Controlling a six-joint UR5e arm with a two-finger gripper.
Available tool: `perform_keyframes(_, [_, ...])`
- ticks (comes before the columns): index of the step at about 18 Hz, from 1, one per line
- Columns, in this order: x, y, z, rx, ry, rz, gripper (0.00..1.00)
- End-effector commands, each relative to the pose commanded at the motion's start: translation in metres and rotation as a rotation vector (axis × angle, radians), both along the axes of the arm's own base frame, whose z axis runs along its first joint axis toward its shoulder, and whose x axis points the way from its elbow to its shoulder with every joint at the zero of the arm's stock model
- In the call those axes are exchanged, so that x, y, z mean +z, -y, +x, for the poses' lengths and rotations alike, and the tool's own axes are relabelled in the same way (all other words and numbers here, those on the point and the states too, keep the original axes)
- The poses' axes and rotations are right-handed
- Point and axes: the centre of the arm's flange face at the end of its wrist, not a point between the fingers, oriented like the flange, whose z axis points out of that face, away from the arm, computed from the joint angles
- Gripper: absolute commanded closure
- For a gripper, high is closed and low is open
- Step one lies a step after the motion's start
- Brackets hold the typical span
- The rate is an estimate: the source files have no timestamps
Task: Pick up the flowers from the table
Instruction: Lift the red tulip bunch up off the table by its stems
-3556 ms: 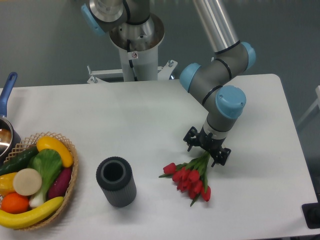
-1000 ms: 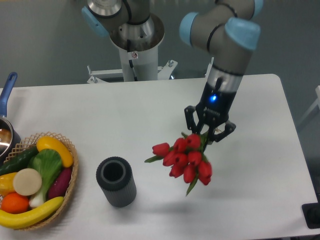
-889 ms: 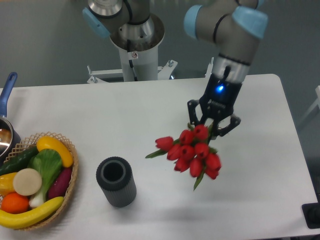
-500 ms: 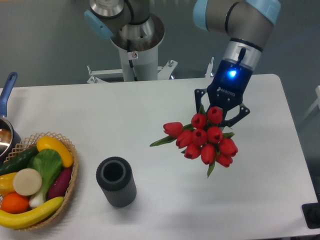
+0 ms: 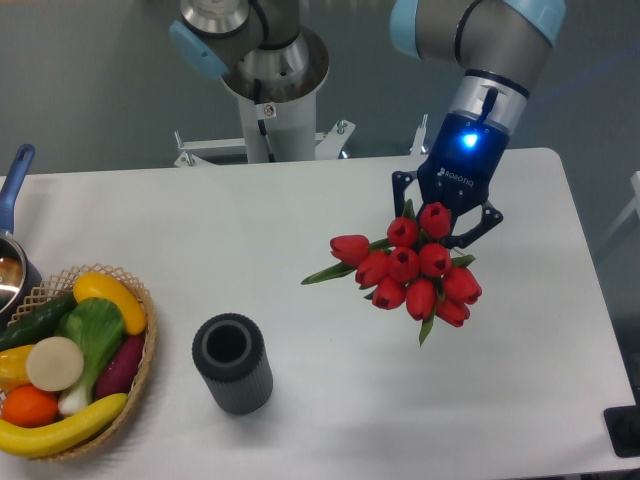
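A grey wall stands behind the white table (image 5: pixel 300 220), whose rounded far corner shows at the right. Above it the gripper (image 5: pixel 446 216) hangs from the arm with a blue light glowing on its wrist, its jaws closed on the stems of the flowers (image 5: pixel 415 273); the stems themselves are mostly hidden behind the red heads, which point toward the camera. The bunch hangs in the air, clear of the tabletop, over the right half of the table. Compared with half a second ago the gripper and bunch sit a little higher and slightly further right in the view, and much higher than 3.6 seconds ago, when the tulips lay flat on the table with the gripper down at their stems. One tulip head and a green leaf stick out to the left of the cluster, as they did in the previous frames. The grey cylinder (image 5: pixel 233 363) stands upright near the front edge, well apart from the flowers and unmoved. At the left edge the basket (image 5: pixel 143 350) of fruit and vegetables and the pot with a blue handle (image 5: pixel 14 185) are also where they were.
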Motion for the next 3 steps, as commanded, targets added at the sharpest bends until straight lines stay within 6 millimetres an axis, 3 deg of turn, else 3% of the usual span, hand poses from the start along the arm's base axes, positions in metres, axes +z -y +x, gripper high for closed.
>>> perform_keyframes(3, [0.0011,0.0031,-0.0023,0.004,0.003,0.011,0.69])
